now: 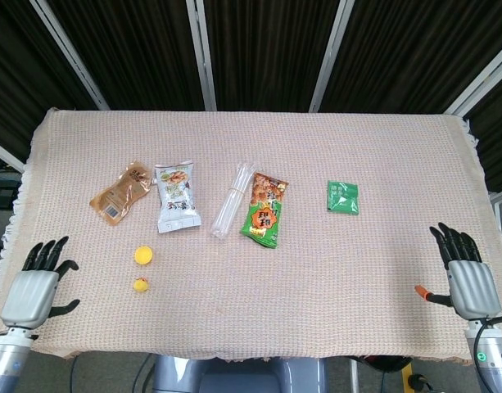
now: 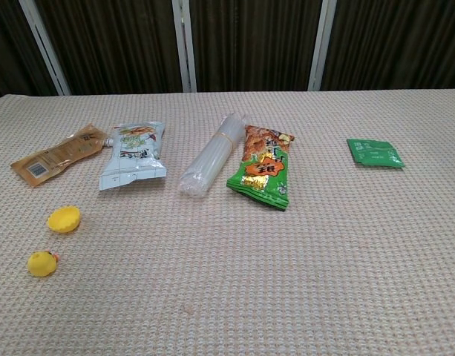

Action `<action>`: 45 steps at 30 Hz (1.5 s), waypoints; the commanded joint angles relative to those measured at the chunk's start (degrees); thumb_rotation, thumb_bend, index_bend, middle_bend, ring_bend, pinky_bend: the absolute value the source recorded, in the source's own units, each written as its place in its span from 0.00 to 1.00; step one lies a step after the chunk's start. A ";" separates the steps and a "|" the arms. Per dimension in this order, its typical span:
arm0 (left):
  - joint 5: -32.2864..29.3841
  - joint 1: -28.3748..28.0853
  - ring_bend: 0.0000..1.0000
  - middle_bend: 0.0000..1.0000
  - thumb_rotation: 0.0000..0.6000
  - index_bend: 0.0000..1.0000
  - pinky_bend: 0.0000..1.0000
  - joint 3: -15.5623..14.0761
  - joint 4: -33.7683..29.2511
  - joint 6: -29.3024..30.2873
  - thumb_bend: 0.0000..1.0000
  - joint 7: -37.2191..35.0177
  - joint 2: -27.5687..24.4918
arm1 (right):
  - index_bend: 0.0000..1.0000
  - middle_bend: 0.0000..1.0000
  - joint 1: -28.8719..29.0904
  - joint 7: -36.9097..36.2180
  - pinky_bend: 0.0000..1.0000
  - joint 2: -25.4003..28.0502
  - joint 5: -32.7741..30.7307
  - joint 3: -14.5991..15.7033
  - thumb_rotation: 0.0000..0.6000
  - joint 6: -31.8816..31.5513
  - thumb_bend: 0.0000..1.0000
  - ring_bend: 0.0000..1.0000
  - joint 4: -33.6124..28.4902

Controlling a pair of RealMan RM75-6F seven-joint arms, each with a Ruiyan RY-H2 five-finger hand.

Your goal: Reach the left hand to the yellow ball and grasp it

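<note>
Near edge of the table (image 1: 316, 344): the left hand (image 1: 36, 286) at the left corner and the right hand (image 1: 468, 274) at the right corner, each with fingers spread and holding nothing. The yellow ball (image 1: 141, 285) (image 2: 41, 263) lies inboard of the left hand, well apart from it, with a yellow cap (image 1: 142, 255) (image 2: 64, 219) just beyond. Farther back, left to right: brown sachet (image 1: 119, 192), white pouch (image 1: 177, 196), clear tube (image 1: 232, 199), orange-green snack bag (image 1: 264, 210), green packet (image 1: 342, 197).
</note>
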State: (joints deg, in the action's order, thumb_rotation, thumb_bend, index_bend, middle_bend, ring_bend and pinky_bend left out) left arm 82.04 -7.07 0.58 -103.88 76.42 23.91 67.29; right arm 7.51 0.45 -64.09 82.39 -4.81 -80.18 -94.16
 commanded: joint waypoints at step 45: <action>-17.54 -10.78 0.00 0.00 1.00 0.52 0.00 1.09 6.25 -6.87 0.43 19.80 21.53 | 0.00 0.00 0.11 -2.13 0.00 -0.01 -0.09 -0.42 1.00 -0.14 0.02 0.00 0.52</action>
State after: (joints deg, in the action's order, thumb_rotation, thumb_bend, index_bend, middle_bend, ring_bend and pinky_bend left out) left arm 64.40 -17.81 1.72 -97.63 69.44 43.81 88.90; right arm 7.61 -1.69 -64.10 82.30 -5.22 -80.32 -93.64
